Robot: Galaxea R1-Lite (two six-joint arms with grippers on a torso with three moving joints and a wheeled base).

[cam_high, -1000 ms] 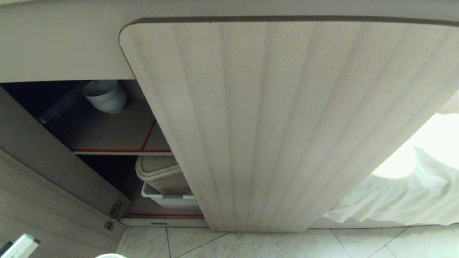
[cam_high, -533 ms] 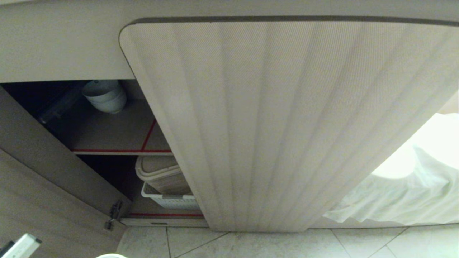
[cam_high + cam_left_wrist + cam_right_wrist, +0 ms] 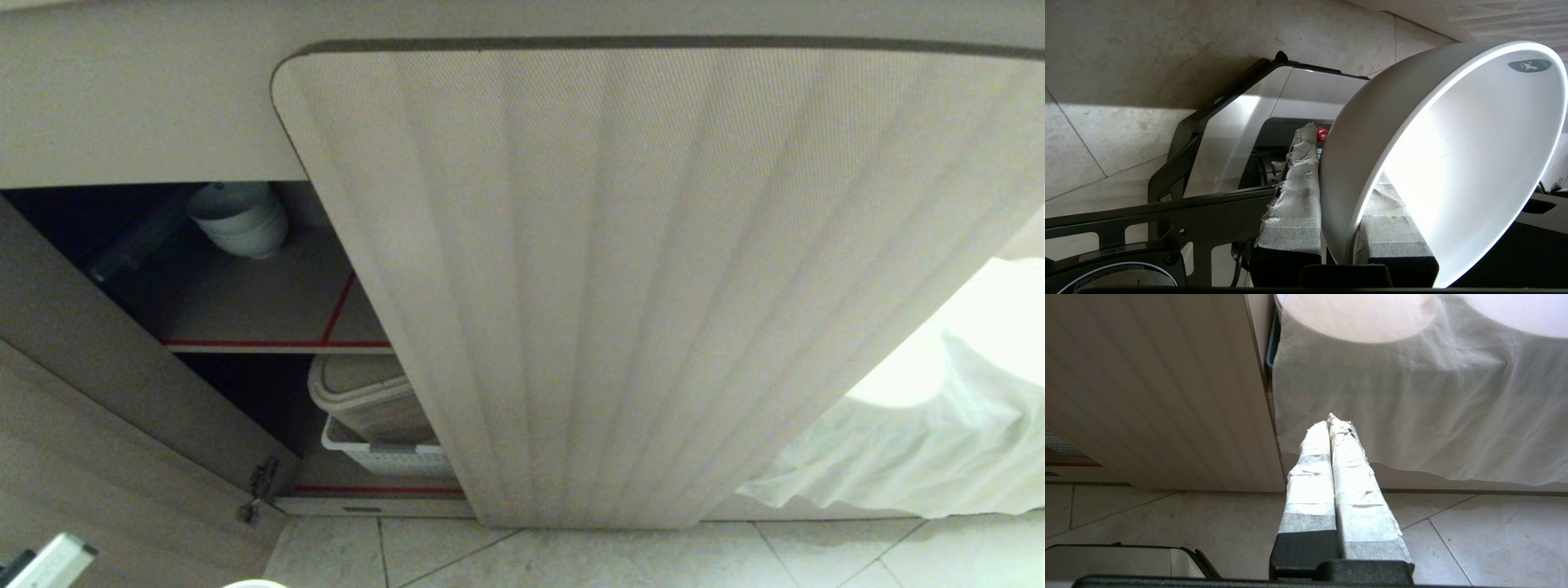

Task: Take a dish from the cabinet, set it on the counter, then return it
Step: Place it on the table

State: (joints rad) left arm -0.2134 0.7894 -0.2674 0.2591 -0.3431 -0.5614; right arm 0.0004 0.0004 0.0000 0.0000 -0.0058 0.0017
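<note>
- Grip first: the left gripper, its fingers wrapped in white cloth tape, is nearly closed on the wall of the small plain white ceramic bowl, one finger outside and one inside, pinching the rim.
- Bowl attitude: it stands on edge in the jaws, mouth turned sideways, low over the pale stone-tiled floor and the robot's own dark-framed base. In the head view only a sliver of its rim shows at the bottom edge.
- Judgement on the step: which leg of the task this is I cannot tell for certain; the robot is crouched before the low beige cabinet, so a carry to or from the shelf seems likely.
- Doing it well: keep the pinch firm, since a rim hold on smooth ceramic can slip or swivel.
- Route: the opening lies left of the big vertically ribbed door and right of the open left door; pass between them without clipping either edge.
- Target, if returning: the upper red-taped shelf, where a stack of similar white bowls sits at the back; set down level and clear of the stack.
- Other arm: the right gripper hangs parked, fingers pressed together and empty, over the floor before a white draped cloth.
</note>
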